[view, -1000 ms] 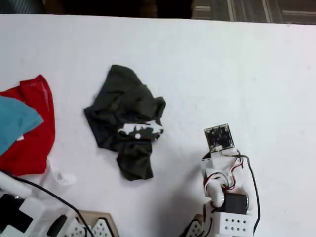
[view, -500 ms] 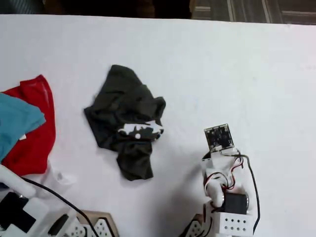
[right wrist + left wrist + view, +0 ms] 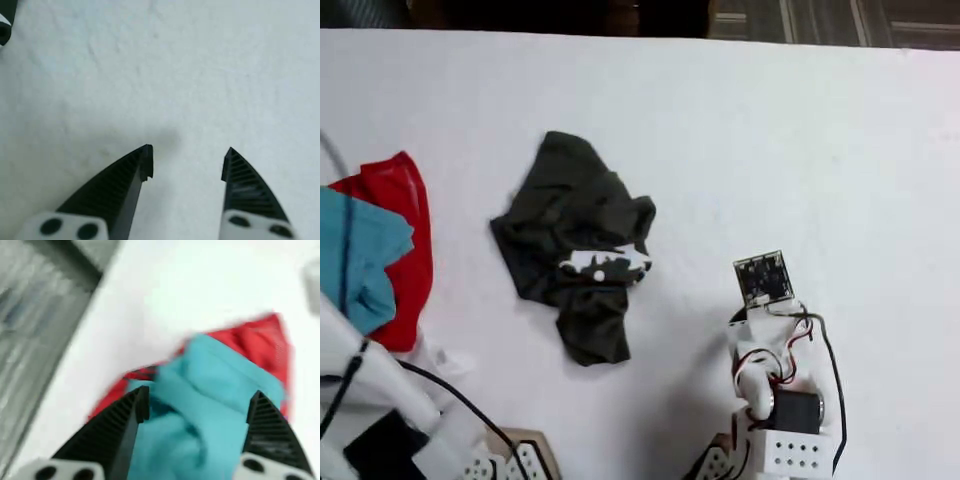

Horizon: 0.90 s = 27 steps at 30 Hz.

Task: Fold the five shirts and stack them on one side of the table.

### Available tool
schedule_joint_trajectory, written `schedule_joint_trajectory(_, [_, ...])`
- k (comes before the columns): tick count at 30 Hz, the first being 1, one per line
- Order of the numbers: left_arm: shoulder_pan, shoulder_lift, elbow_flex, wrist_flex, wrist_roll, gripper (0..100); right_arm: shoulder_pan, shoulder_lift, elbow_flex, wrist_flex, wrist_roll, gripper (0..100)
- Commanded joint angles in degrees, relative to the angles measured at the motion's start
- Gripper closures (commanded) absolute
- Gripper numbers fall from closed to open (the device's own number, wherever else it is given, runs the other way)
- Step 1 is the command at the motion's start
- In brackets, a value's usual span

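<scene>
From above: a crumpled black shirt (image 3: 580, 270) lies mid-way across the white table (image 3: 770, 130), well apart from a teal shirt (image 3: 365, 255) resting on a red shirt (image 3: 408, 225) at the picture's left edge. Left wrist view, blurred: the left gripper (image 3: 197, 405), fingers spread, over the teal shirt, perhaps touching it. Right wrist view: the right gripper (image 3: 186, 162), fingers apart, above bare table.

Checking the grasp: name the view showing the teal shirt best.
Left wrist view: the teal shirt shows large between the left end effector's open fingers, atop the red shirt. High view has it partly behind an arm.
</scene>
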Motion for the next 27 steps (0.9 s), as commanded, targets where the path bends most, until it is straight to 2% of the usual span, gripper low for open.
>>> schedule_joint_trajectory(1, [8.2,-2.5,2.2,9.2,0.4,68,0.0,-0.2,0.5,-0.9,0.6,77.6])
schedule_joint_trajectory(3, [12.0,-2.4,7.1,13.5,0.3,68,0.0,-0.2,0.5,-0.9,0.6,77.6])
schedule_joint_trajectory(6, [15.3,-2.4,18.2,14.9,-1.9,70,0.1,-0.2,0.5,-0.9,0.6,77.6])
schedule_joint_trajectory(8, [16.0,-2.4,26.8,14.5,-5.6,78,0.1,-0.2,0.5,-0.9,0.6,77.6])
schedule_joint_trajectory(11, [15.7,-2.4,39.4,11.3,-10.1,96,0.0,-0.2,0.5,-0.9,0.6,77.6])
schedule_joint_trajectory(12, [15.6,-2.4,43.4,9.7,-11.3,99,0.0,-0.2,0.5,-0.9,0.6,77.6])
schedule_joint_trajectory(15, [13.8,-2.4,53.5,3.6,-15.3,94,0.0,-0.2,0.5,-1.0,0.6,77.6])
schedule_joint_trajectory(18, [10.9,-2.4,60.6,-3.9,-17.3,98,0.0,-0.2,0.5,-1.0,0.6,77.6])
schedule_joint_trajectory(23, [4.0,-2.4,66.0,-17.1,-18.4,97,0.0,-0.2,0.5,-1.0,0.6,77.6])
schedule_joint_trajectory(27, [-2.5,-2.4,69.6,-33.1,-21.3,97,0.0,-0.2,0.5,-1.0,0.6,77.6])
